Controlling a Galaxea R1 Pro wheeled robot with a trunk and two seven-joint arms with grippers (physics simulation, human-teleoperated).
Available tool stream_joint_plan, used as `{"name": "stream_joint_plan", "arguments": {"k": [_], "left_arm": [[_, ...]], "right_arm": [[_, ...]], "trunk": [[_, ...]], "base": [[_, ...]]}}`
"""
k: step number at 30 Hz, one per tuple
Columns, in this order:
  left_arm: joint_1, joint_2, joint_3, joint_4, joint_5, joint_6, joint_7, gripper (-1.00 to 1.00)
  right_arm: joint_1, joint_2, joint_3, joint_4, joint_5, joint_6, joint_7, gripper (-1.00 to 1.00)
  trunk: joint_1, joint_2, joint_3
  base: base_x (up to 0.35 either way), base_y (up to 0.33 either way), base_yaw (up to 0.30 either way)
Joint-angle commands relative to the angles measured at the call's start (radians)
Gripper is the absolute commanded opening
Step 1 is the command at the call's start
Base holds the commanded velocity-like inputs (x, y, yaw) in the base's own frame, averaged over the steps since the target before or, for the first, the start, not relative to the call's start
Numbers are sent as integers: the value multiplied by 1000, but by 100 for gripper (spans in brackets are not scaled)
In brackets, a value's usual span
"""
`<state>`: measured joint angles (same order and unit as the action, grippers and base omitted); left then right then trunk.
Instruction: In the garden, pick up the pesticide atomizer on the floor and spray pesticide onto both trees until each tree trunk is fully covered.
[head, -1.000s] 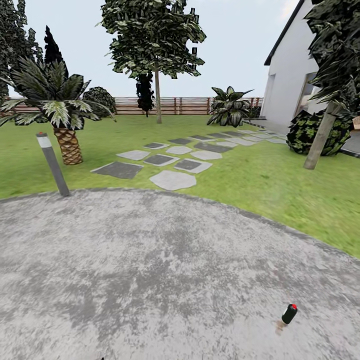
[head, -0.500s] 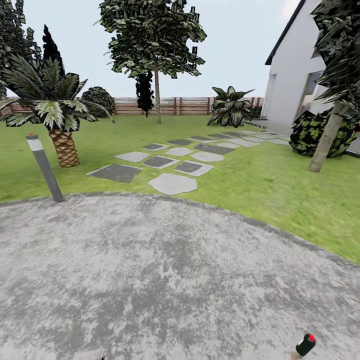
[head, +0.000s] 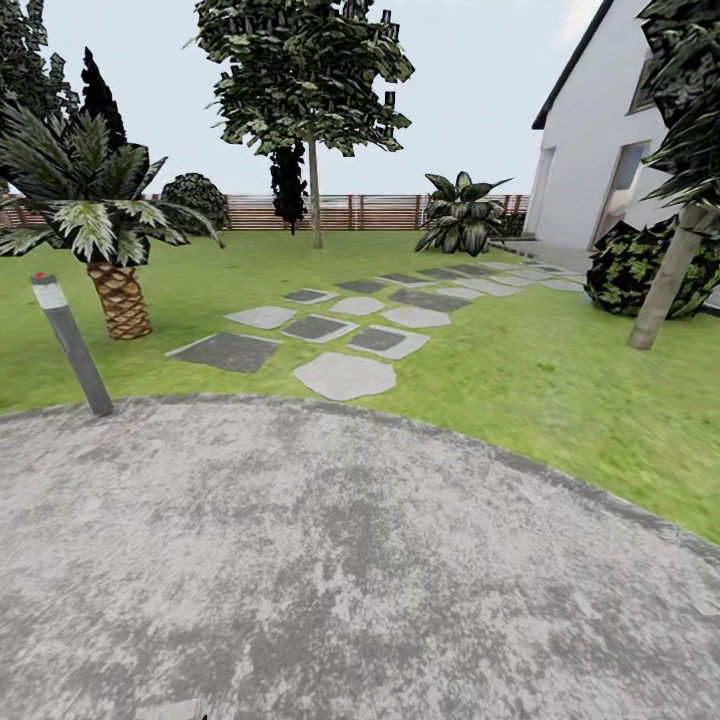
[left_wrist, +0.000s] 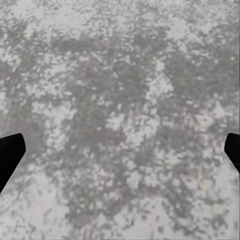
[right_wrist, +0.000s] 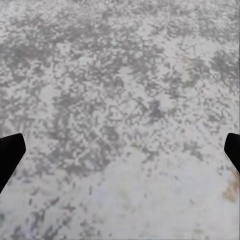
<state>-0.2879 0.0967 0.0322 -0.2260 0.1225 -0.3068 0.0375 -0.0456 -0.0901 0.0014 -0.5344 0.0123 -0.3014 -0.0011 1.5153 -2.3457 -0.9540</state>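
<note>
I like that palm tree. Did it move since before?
No. The palm keeps its place beside the bollard and stepping stones; everything shifted together, so the camera moved.

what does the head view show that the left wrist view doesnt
The head view takes in the garden: green lawn, stepping stones, a short palm, a grey bollard, the slatted fence, a white house, a tall tree by the fence and a slanted tree trunk at the right. The left wrist view gives the left gripper, its dark fingertips wide apart over the ground. Both share the mottled grey paving.
</note>
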Motion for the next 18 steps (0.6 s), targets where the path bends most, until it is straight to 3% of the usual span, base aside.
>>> {"name": "stream_joint_plan", "arguments": {"k": [1,18], "left_arm": [[0,0,0,1,7,-3,-1,100],[0,0,0,1,7,-3,-1,100]], "right_arm": [[0,0,0,1,1,-3,0,100],[0,0,-3,0,0,-4,-2,100]], "trunk": [[0,0,-1],[0,0,-1]], "base": [[340,0,0],[339,0,0]]}}
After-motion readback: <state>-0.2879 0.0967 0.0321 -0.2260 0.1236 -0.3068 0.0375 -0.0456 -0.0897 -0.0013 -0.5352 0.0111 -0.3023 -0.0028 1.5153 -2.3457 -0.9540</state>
